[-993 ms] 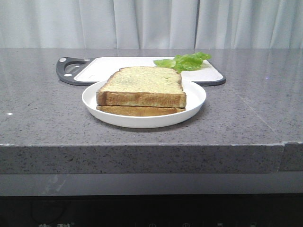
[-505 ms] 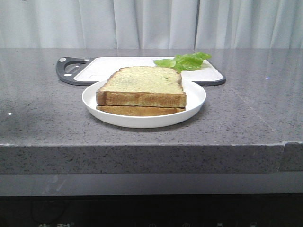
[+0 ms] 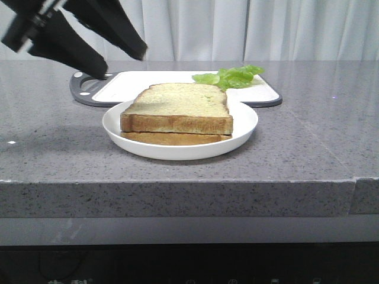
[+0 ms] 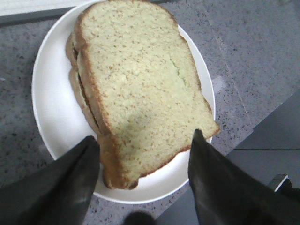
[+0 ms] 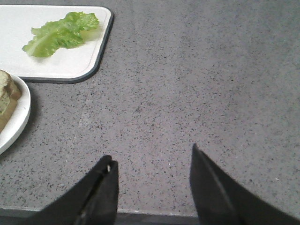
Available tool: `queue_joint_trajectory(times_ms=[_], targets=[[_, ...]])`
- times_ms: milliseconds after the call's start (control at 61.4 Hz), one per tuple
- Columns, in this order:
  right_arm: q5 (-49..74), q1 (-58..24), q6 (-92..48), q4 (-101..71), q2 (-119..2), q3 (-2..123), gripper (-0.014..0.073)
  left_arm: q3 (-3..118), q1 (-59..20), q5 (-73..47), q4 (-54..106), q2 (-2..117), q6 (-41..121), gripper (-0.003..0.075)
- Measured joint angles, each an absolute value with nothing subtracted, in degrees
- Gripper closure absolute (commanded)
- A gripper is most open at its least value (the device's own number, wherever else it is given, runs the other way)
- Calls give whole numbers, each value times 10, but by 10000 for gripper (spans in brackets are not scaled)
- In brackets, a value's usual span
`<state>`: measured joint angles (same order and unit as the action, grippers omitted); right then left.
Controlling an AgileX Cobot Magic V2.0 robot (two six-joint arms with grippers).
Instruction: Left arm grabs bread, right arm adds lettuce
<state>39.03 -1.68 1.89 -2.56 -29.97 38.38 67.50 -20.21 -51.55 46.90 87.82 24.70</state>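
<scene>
The bread (image 3: 177, 106) lies on top of a thinner slice (image 3: 174, 138) on a white plate (image 3: 246, 121), near the front of the grey counter (image 3: 308, 154). The left gripper (image 3: 124, 66) hangs in the air at the far left of the front view, up above the counter and apart from the bread. Its two black fingers (image 3: 71, 50) are spread wide and hold nothing. Most of its body is cut off by the edge of that view.

In the left wrist view the bread (image 4: 140, 84) sits between the spread fingers (image 4: 70, 183) of the left gripper (image 4: 145, 140), but they do not touch it. The thinner slice (image 4: 77, 93) only peeks out along one side.

The lettuce (image 3: 232, 77) lies on a white cutting board (image 3: 148, 83) behind the plate. In the right wrist view the lettuce (image 5: 61, 33) is well apart from the right gripper (image 5: 154, 161), which is over bare counter with its fingers (image 5: 101, 187) spread and nothing in them. The right gripper does not show in the front view. It is well up above the counter.
</scene>
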Motion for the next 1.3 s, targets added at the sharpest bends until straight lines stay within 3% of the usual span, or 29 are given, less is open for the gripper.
queue_joint_trajectory(times_ms=[635, 1107, 1302], targets=[[391, -17, 19, -26, -300, 384, 209, 715, -205, -502, 502, 986, 248, 309], [400, -17, 19, -26, -300, 384, 209, 715, -205, -511, 507, 990, 248, 733], [400, -17, 19, -26, -300, 384, 209, 719, -205, -516, 506, 990, 248, 741]])
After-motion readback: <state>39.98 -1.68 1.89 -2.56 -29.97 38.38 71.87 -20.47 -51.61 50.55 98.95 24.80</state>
